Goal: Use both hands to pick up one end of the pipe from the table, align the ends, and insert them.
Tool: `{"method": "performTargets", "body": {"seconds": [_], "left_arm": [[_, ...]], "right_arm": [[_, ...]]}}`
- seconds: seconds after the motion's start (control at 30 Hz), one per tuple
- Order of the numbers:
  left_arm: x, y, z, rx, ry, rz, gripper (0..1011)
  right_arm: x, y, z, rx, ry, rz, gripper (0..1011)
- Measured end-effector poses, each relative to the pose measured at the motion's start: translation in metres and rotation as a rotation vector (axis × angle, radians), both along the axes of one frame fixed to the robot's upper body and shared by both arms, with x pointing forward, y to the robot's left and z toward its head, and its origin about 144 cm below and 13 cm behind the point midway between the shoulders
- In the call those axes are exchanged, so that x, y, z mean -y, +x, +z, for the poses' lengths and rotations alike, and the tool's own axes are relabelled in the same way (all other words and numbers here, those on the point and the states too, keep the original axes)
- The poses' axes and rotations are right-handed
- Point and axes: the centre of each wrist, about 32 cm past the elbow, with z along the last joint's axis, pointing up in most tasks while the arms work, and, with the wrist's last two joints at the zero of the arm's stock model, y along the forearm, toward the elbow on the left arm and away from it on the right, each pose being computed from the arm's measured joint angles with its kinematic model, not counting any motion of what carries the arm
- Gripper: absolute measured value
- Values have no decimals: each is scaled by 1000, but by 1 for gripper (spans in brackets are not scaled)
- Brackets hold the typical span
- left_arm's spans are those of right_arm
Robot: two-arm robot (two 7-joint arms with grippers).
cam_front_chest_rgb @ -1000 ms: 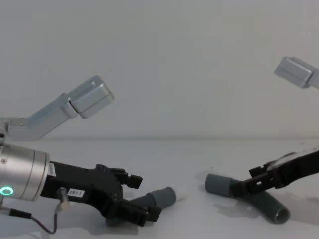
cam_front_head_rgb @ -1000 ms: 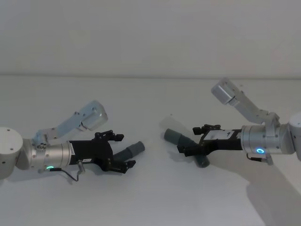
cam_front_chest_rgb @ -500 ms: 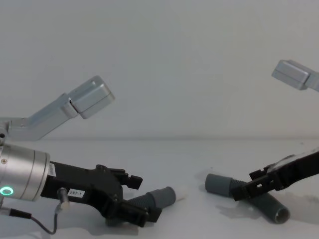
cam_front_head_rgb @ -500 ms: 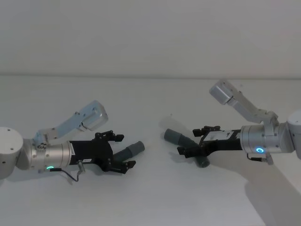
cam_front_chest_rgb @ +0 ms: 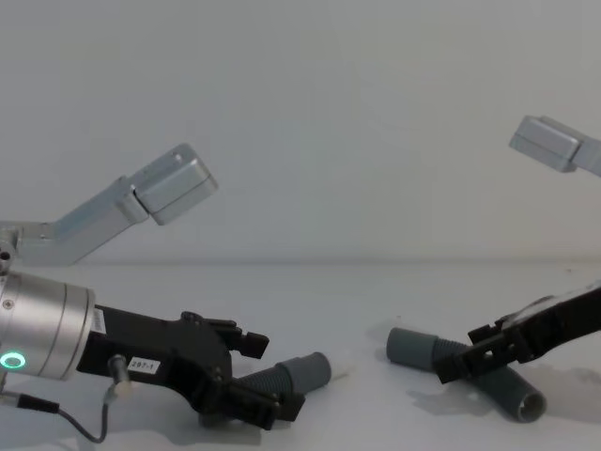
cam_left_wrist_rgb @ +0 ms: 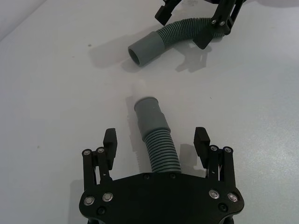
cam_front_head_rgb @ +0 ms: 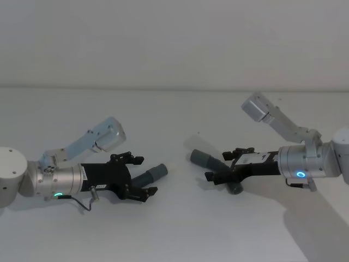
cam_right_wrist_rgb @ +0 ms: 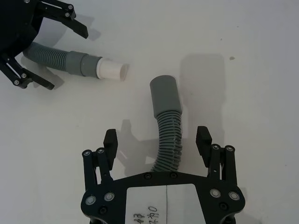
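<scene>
This is a robot lab or test bench. A plain matte white worktop (cam_front_head_rgb: 174, 234) runs back to a bare pale wall (cam_front_head_rgb: 174, 38) and meets it in one straight line. Two silver-grey metal robot arms reach low over the surface. The left arm (cam_front_head_rgb: 60, 179) has a green ring light (cam_front_head_rgb: 56, 194) glowing at its wrist, and the right arm (cam_front_head_rgb: 313, 159) has a blue ring light (cam_front_head_rgb: 301, 175). On the worktop lie two short grey ribbed hoses, the left hose piece (cam_front_head_rgb: 152, 174) and the right hose piece (cam_front_head_rgb: 202, 159), well apart on the white surface.
</scene>
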Motion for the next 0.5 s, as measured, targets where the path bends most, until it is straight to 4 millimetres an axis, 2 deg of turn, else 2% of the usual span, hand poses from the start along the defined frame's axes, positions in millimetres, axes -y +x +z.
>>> {"method": "performTargets", "body": {"seconds": [0.5], "left_arm": [[0,0,0,-1,4,0,1001]], "right_arm": [[-1,0,0,-15,-1,7,1002]]}}
